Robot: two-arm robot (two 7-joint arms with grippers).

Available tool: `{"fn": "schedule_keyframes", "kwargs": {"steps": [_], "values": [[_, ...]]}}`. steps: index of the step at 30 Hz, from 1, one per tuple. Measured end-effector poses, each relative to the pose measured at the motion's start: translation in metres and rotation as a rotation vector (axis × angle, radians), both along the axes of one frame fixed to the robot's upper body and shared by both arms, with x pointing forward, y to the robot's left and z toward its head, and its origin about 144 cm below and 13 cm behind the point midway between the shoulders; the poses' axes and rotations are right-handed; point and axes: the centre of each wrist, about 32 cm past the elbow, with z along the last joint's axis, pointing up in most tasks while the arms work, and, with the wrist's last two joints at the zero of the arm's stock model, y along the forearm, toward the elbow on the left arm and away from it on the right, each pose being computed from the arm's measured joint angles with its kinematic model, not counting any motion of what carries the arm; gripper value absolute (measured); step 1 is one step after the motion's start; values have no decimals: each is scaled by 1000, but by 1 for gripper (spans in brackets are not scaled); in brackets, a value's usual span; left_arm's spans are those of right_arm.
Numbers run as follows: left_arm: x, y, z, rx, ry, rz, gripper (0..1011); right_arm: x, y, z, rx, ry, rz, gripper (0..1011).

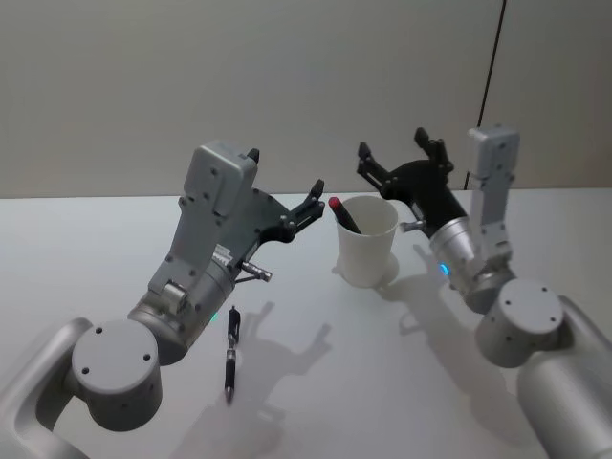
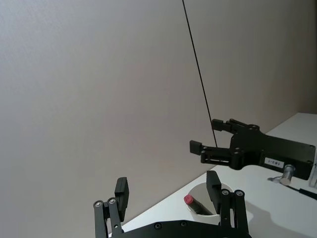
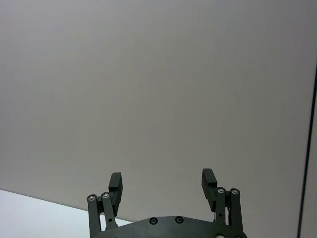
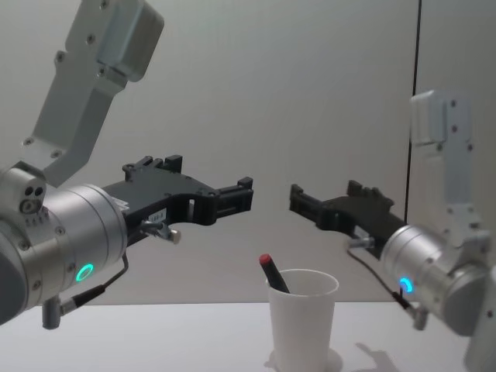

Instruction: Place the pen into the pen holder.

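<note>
The white pen holder [image 1: 367,244] stands on the table between my two grippers, with a red-capped pen [image 1: 341,213] leaning inside it. A second, black pen [image 1: 230,350] lies flat on the table near my left arm's base. My left gripper [image 1: 292,186] hovers open just left of the cup rim, holding nothing. On the cup's right and slightly behind it, my right gripper [image 1: 395,151] is raised and open, also holding nothing. From the chest view both grippers [image 4: 232,190] [image 4: 310,203] hang higher than the holder [image 4: 302,322], one to each side of it. The left wrist view shows the holder [image 2: 199,192] and red cap [image 2: 189,200] between that gripper's fingers.
The white table [image 1: 402,382] carries the cup and the loose black pen. A plain grey wall [image 1: 287,86] with a dark vertical seam [image 1: 492,72] closes off the back.
</note>
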Motion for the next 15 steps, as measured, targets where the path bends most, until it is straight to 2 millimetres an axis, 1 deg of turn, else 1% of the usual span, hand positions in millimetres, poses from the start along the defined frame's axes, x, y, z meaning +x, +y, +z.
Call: {"fn": "schedule_keyframes", "kwargs": {"steps": [4,9,10,15], "values": [[0,0,0,0,0,0,1003,-4,-7,6,-9,17,-6,1002],[0,0,0,0,0,0,1003,-13,-23,17,-35,36,-26,1002],[0,0,0,0,0,0,1003,-13,-23,17,-35,36,-26,1002],[0,0,0,0,0,0,1003,-21,-37,24,-64,53,-45,1001]]}}
